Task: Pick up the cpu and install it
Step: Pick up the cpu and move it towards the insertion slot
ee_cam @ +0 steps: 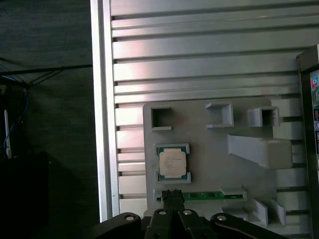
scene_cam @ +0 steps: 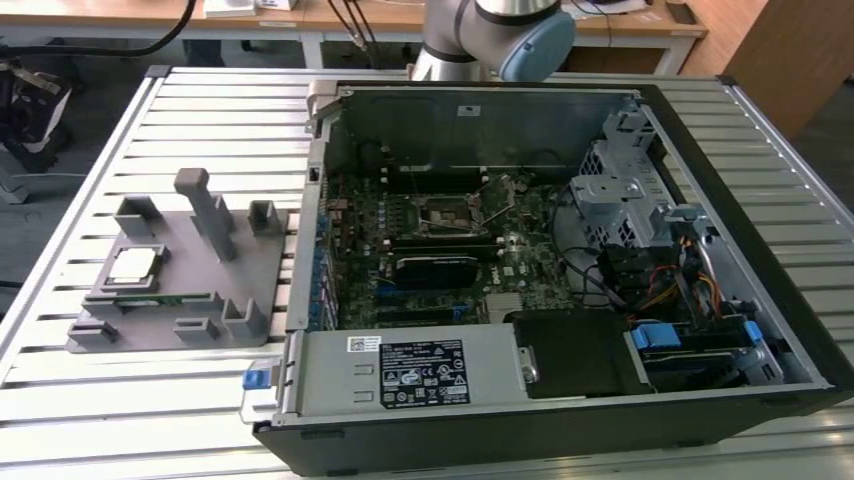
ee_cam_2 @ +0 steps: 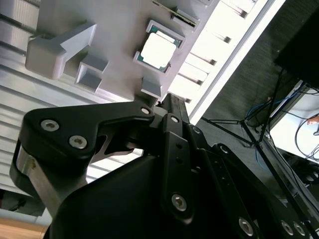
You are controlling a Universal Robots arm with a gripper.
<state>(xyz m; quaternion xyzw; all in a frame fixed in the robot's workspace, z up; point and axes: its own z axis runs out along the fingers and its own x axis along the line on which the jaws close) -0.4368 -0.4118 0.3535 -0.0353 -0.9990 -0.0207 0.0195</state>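
Note:
The cpu [scene_cam: 134, 265] is a small square chip with a silver top. It lies flat in a pocket of the grey holder block [scene_cam: 200, 300] at the exterior view's left. Both wrist views look down on the cpu [ee_cam: 173, 163] [ee_cam_2: 158, 50] from well above. My gripper [ee_cam: 172, 193] [ee_cam_2: 166, 97] hangs over the holder, its fingertips pressed together, shut on nothing, and apart from the chip. The open computer case [scene_cam: 747, 330] holds the motherboard, with the bare square socket [scene_cam: 451, 213] near its middle.
A long green memory stick [ee_cam: 204, 195] sits in a slot of the holder beside the cpu. Upright posts [scene_cam: 211, 210] rise from the holder. The ribbed metal table [scene_cam: 200, 110] carries everything. The arm's base [scene_cam: 487, 40] stands behind the case.

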